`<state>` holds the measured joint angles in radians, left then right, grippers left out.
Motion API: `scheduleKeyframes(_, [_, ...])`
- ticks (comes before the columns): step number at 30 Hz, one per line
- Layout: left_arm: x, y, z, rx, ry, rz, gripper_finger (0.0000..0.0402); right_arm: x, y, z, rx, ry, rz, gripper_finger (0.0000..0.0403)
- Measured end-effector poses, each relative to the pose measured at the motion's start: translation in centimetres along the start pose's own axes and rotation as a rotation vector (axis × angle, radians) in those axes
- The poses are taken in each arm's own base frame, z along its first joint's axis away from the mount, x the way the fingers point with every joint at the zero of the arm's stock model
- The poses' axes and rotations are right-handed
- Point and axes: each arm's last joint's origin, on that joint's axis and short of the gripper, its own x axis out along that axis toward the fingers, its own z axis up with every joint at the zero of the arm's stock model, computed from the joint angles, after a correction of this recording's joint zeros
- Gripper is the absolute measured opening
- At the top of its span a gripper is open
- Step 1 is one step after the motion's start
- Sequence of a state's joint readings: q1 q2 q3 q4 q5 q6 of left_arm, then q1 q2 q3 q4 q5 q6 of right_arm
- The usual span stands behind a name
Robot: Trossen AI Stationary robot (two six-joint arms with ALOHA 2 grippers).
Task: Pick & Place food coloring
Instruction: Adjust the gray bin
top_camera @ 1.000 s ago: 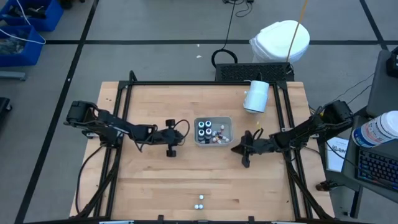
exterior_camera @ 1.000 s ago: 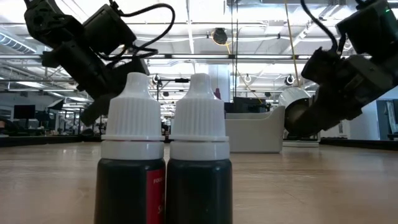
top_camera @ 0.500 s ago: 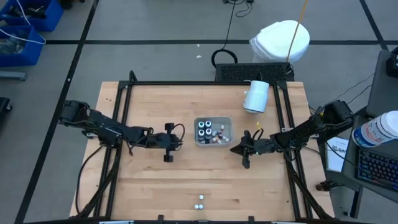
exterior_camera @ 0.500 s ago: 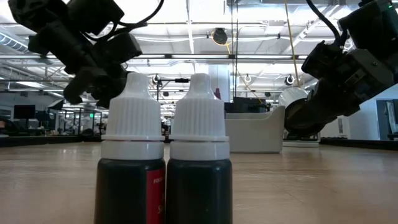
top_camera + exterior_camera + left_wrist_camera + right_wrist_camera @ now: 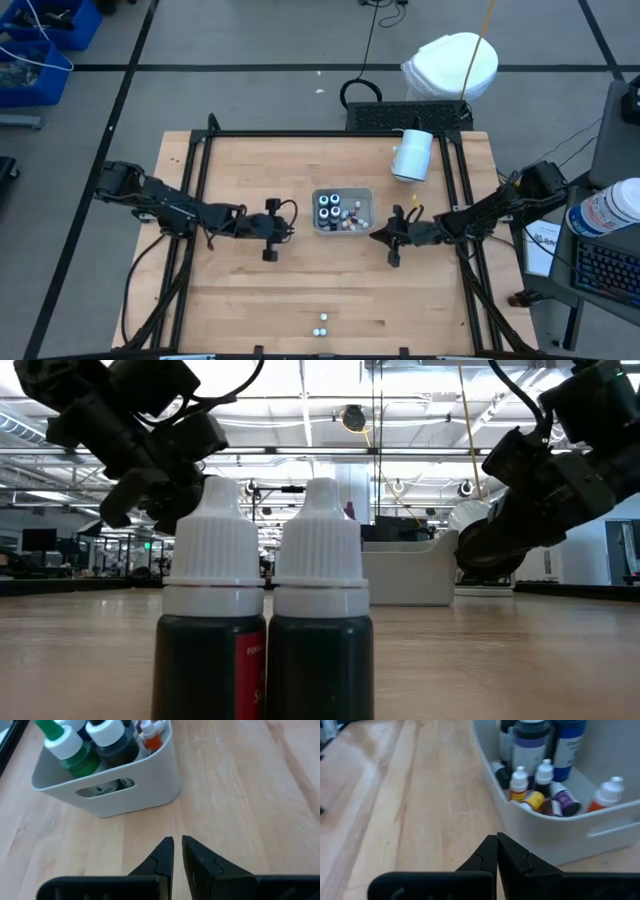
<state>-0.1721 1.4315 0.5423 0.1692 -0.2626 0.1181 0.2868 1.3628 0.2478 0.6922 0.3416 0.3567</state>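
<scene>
Wooden tabletop, light-grained, framed by a black rail, carries the work.

Nearest the table's front edge stand 3 food coloring bottles (image 5: 320,324), upright, touching or just beside each other, white caps over dark bodies, well apart from everything else. In the low view two of them fill the foreground (image 5: 265,600). Judgement: these are the 3 items not yet placed.

Mid-table sits the grey tray (image 5: 366,196). It holds larger bottles with green, blue and dark contents plus several small droppers lying loose.

Left gripper (image 5: 268,244) hangs just beside the tray on its left; in the left wrist view its fingertips stand a narrow slit apart (image 5: 176,845), holding nothing. Right gripper (image 5: 384,240) hangs just beside the tray's right corner, fingers fully together (image 5: 496,842), also empty.

Farthest back, a white cylinder (image 5: 411,154) lies near the rear rail, clear of the work.

Judgement on the step in hand: reach for a front bottle.
1. Open the fingers wide before descending.
2. Take the outer bottle first, gripping its body below the cap.
3. Approach from the open side; the group may topple if nudged.
</scene>
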Motion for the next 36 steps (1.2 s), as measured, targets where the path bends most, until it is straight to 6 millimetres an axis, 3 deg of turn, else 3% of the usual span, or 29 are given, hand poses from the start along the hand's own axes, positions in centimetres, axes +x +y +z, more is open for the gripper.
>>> scheduleKeyframes(15, [0.24, 1.04, -0.09, -0.101, 0.003, 0.031, 0.0047, 0.15, -0.40, 0.13, 0.067, 0.006, 0.003, 0.0000])
scheduleKeyframes(36, [0.16, 0.66, -0.03, -0.044, 0.000, 0.019, 0.0047, 0.25, -0.80, 0.28, 0.070, -0.007, -0.036, 0.0000])
